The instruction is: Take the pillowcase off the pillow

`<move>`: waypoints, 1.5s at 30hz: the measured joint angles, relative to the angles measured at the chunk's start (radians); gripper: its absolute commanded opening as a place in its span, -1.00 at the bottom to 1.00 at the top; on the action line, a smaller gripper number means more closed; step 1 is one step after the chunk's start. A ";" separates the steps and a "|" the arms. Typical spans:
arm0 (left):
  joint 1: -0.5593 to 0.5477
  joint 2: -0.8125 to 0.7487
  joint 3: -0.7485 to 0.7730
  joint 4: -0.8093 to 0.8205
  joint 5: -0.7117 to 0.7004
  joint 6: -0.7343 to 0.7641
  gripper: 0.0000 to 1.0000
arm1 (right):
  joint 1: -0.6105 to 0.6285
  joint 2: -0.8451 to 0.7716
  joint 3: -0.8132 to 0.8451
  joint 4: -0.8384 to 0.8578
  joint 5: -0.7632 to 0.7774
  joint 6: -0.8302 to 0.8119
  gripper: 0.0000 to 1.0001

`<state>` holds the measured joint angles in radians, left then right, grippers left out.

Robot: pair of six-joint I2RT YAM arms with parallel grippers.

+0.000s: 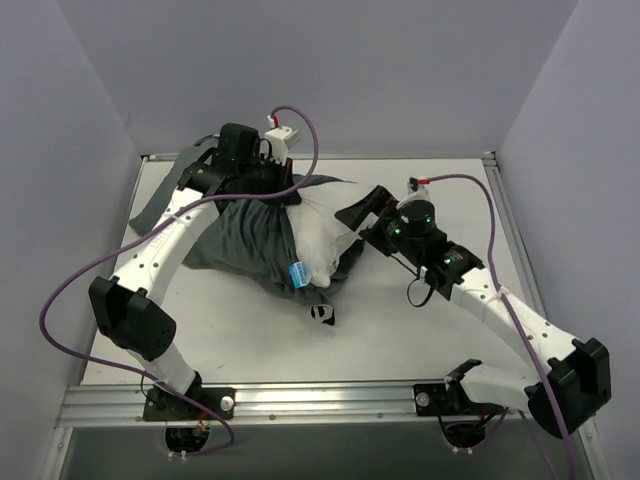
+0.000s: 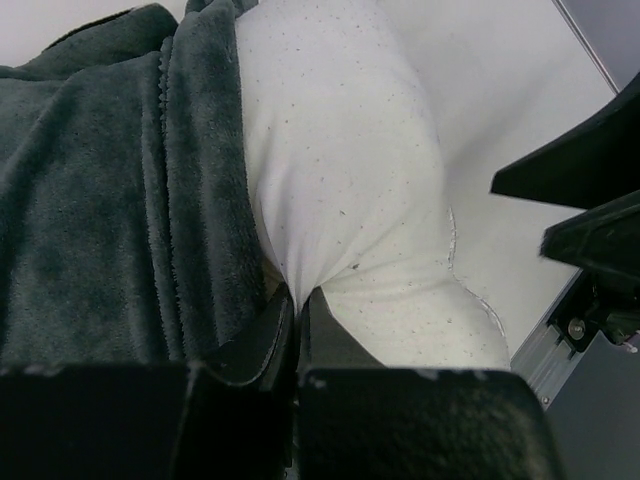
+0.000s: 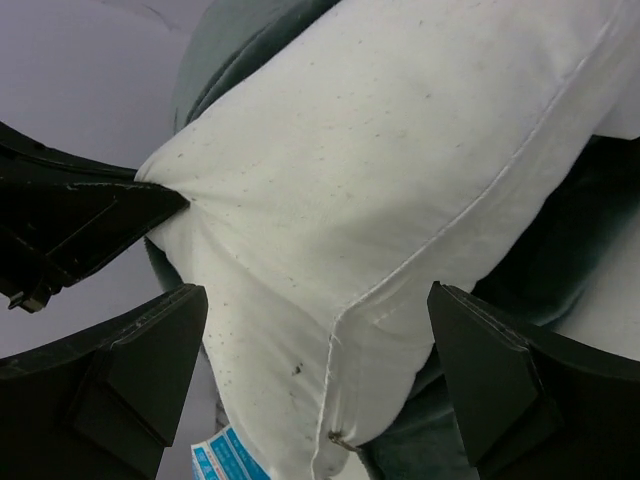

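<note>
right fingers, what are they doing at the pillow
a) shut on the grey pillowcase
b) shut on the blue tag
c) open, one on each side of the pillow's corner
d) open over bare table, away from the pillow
c: in the right wrist view the right fingers stand wide apart, with the white pillow poking its corner down between them, not pinched.

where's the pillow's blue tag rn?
Top view: the blue tag sits near the table centre, on the pillow at its near edge, right where the grey pillowcase ends.
</note>
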<state>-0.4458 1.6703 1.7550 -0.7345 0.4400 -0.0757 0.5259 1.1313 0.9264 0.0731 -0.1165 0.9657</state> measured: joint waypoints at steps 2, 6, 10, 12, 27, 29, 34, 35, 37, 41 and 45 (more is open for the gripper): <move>0.000 0.000 0.000 0.001 0.000 -0.003 -0.95 | 0.034 0.037 -0.021 0.065 0.016 0.051 0.99; 0.000 0.000 0.000 0.005 0.000 -0.017 -0.95 | 0.107 0.125 -0.062 0.148 0.067 0.134 0.99; 0.000 0.000 0.000 0.003 -0.005 -0.022 -0.95 | 0.154 0.243 -0.049 0.216 0.095 0.159 0.99; 0.002 0.002 0.000 0.002 -0.014 -0.024 -0.95 | 0.171 0.281 -0.032 0.238 0.104 0.159 0.97; 0.005 0.013 0.045 -0.051 0.043 0.037 0.88 | 0.142 0.370 0.015 0.331 0.128 0.081 -1.00; 0.011 0.015 0.126 -0.116 0.062 0.083 0.88 | 0.122 0.355 0.006 0.310 0.124 0.064 -1.00; 0.181 -0.030 0.249 -0.221 0.136 0.161 0.88 | 0.102 0.293 0.001 0.237 0.104 0.008 -1.00; 0.224 -0.044 0.248 -0.238 0.129 0.174 0.88 | 0.104 0.282 0.001 0.227 0.102 0.000 -1.00; 0.274 -0.068 0.223 -0.257 0.080 0.203 0.88 | 0.112 0.268 0.001 0.214 0.098 -0.010 -1.00; 0.221 -0.081 0.086 -0.257 -0.050 0.267 0.88 | 0.124 0.266 0.001 0.195 0.090 -0.023 -1.00; 0.209 -0.040 -0.084 -0.222 -0.204 0.331 0.78 | 0.124 0.265 0.002 0.177 0.089 -0.032 -1.00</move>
<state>-0.2371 1.6302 1.6714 -0.9562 0.2359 0.2550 0.6498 1.3964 0.9287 0.2501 -0.0280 0.9340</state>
